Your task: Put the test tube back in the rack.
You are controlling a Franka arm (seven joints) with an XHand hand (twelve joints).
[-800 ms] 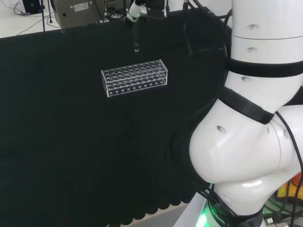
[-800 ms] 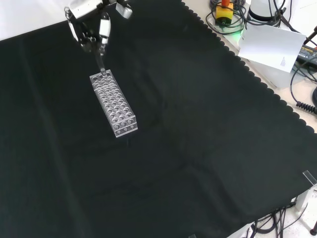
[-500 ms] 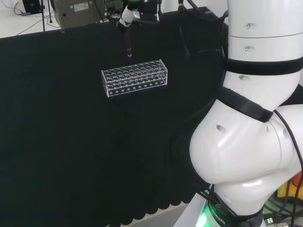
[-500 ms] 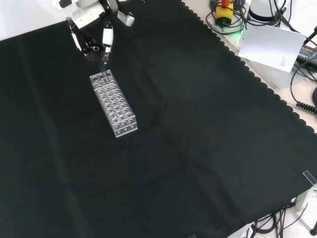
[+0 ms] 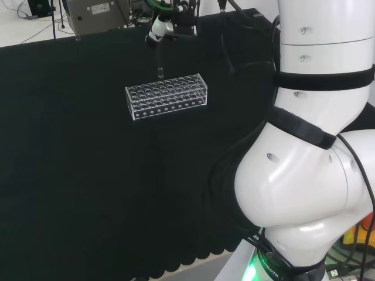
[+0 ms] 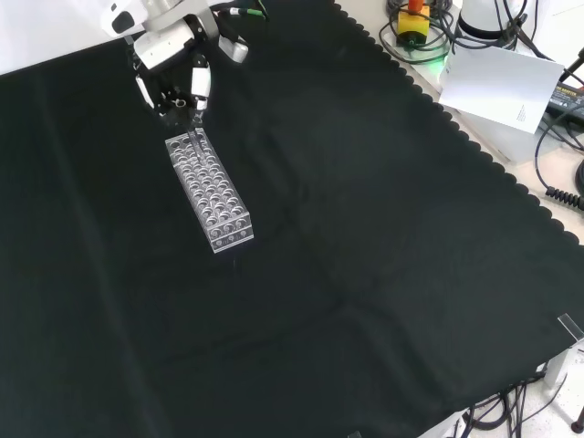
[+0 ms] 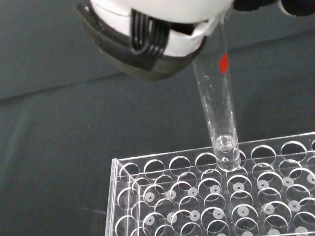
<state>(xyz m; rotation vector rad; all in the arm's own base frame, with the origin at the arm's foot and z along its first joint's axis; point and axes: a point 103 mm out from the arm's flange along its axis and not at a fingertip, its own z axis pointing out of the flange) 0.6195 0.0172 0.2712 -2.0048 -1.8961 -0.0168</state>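
Black cloth (image 6: 365, 228): 1 rack (image 6: 209, 189), 1 test tube (image 7: 219, 115) (red mark), hand (image 6: 173, 68) fingers clamped on it.

A clear rack (image 6: 209, 192) lay on the black cloth (image 6: 365, 255), running away from the camera towards the view's top. The hand (image 6: 173, 68) hung just above the rack's far end, its fingers (image 6: 200, 84) pointing down. Cables (image 6: 558, 155) and a white sheet (image 6: 500, 84) lay beyond the cloth's scalloped edge at right.
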